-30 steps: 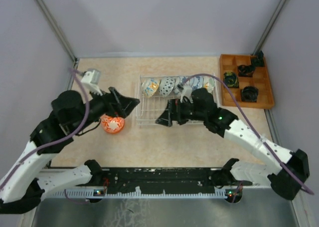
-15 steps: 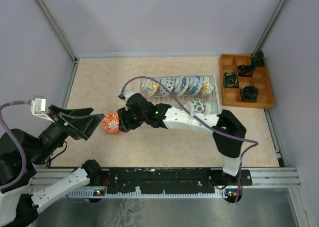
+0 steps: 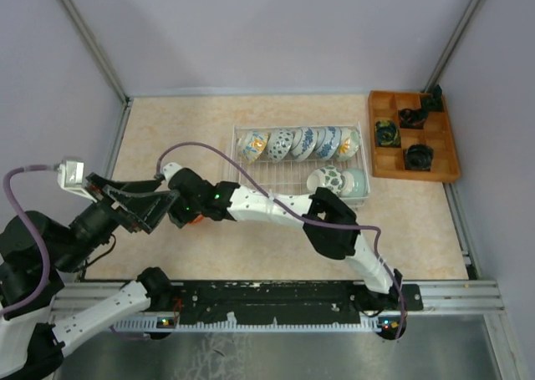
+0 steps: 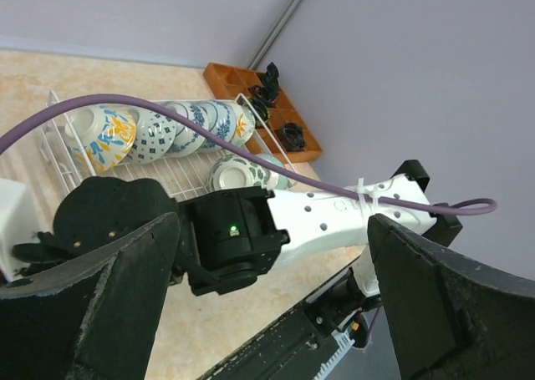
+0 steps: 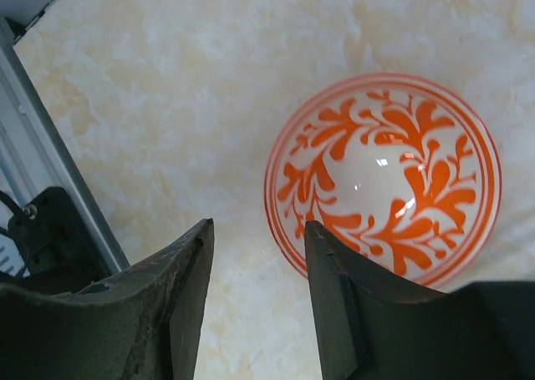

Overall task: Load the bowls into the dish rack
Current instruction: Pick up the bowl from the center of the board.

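Observation:
An orange-patterned bowl [image 5: 384, 179] sits upright on the table. My right gripper [image 5: 259, 225] hovers over its left rim with the jaws partly apart; bare table and part of the rim show between them, and the right finger [image 5: 334, 313] overlaps the rim. From above, the right arm reaches far left and hides most of this bowl [image 3: 194, 220]. Several blue-patterned bowls [image 3: 305, 143] stand on edge along the back of the dish rack [image 3: 251, 184]. A green-patterned bowl [image 3: 328, 179] lies at its right front. My left gripper [image 3: 150, 205] is wide open and empty beside the right gripper [image 3: 180, 206].
An orange wooden tray [image 3: 414, 173] with black items stands at the far right. The right arm's purple cable [image 3: 226, 159] arcs over the rack's left end. The metal rail [image 5: 42, 146] of the table's left edge lies close to the right gripper.
The right arm swung from the rack leftward onto the orange bowl and its jaws narrowed. The left arm drew back to the left, still wide open.

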Available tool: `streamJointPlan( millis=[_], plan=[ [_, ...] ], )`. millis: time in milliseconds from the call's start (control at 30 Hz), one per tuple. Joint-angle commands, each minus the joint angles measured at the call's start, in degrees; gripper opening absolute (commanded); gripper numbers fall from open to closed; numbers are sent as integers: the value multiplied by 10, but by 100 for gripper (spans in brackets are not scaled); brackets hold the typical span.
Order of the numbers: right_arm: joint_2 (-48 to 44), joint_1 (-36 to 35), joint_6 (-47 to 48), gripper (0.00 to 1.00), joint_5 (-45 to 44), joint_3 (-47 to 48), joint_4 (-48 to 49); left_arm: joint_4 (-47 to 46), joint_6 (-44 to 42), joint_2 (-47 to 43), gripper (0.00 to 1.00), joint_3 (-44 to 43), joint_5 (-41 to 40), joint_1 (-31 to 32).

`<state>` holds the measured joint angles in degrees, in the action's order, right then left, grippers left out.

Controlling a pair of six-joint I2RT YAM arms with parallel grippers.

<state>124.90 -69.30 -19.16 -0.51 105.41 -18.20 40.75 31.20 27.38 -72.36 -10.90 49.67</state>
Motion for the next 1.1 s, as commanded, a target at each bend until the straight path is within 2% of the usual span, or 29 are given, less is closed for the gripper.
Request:
streamJointPlan(
  millis=[0,400,600,700,1000,1067],
  plan=[
    [46,-13,43,48,-32,95,-17,4,-5,-1,100,-23,5,-3],
    [123,-18,58,38,-58,187,-59,11,-7,-1,100,-35,7,-3],
    [128,-18,59,9,-56,199,-62,12,-9,0,100,-39,6,-2],
    [123,-19,59,3,-54,197,-60,14,-10,0,100,-40,5,-2],
    [99,-24,62,0,-53,187,-52,15,-9,0,100,-39,3,-3],
    [94,-25,62,4,-53,182,-51,14,-9,0,100,-37,3,-3]
  ],
)
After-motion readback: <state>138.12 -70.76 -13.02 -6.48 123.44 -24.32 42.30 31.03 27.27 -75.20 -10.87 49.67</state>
